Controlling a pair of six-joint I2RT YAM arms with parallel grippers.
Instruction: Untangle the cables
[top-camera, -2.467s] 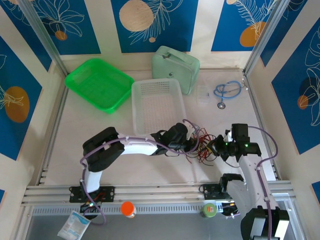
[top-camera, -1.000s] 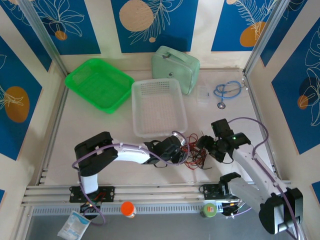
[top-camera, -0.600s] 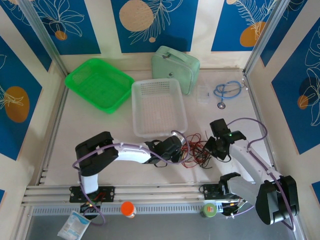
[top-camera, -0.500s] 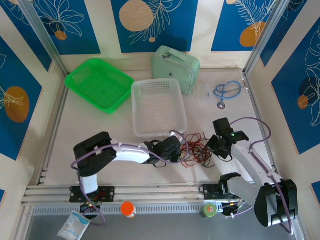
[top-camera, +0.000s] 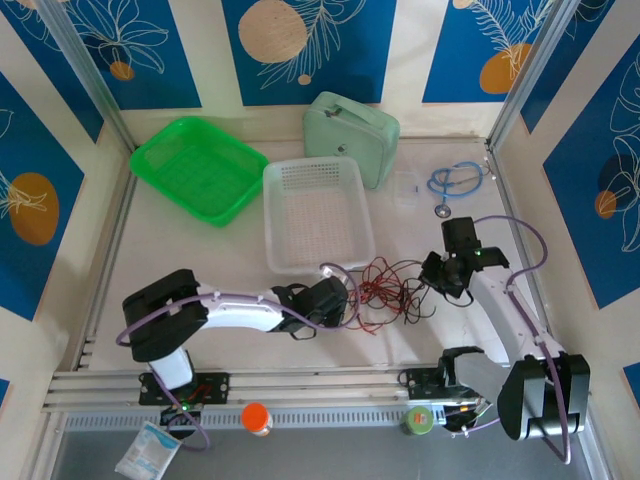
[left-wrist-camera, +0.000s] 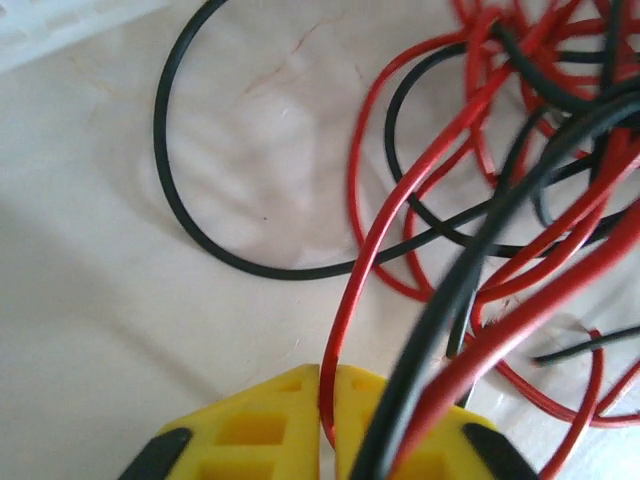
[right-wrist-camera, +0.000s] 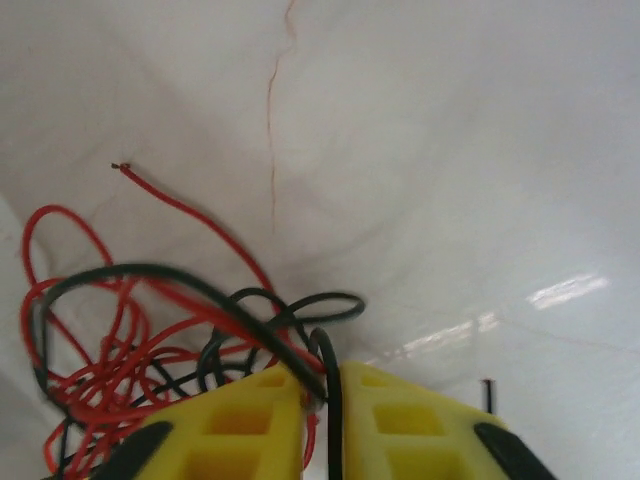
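The cables (top-camera: 392, 292), a loose tangle of thin red and black wires, lie on the white table between my two arms. My left gripper (top-camera: 345, 302) sits at the tangle's left edge; its yellow jaws (left-wrist-camera: 327, 395) are shut on a red wire, with a black and another red wire draped over the right finger. My right gripper (top-camera: 432, 272) is at the tangle's right edge. In the right wrist view its yellow jaws (right-wrist-camera: 322, 388) are shut on black and red wires, the rest of the bunch (right-wrist-camera: 120, 340) trailing left.
A white mesh basket (top-camera: 316, 213) stands just behind the tangle. A green tray (top-camera: 197, 167) is at the back left, a pale green pouch (top-camera: 351, 135) at the back, and a light-blue coiled stethoscope (top-camera: 455, 183) at the back right.
Both grippers have closed on wires and drawn apart, the left one leftward and the right one back and to the right. The tangle is stretched wider between them.
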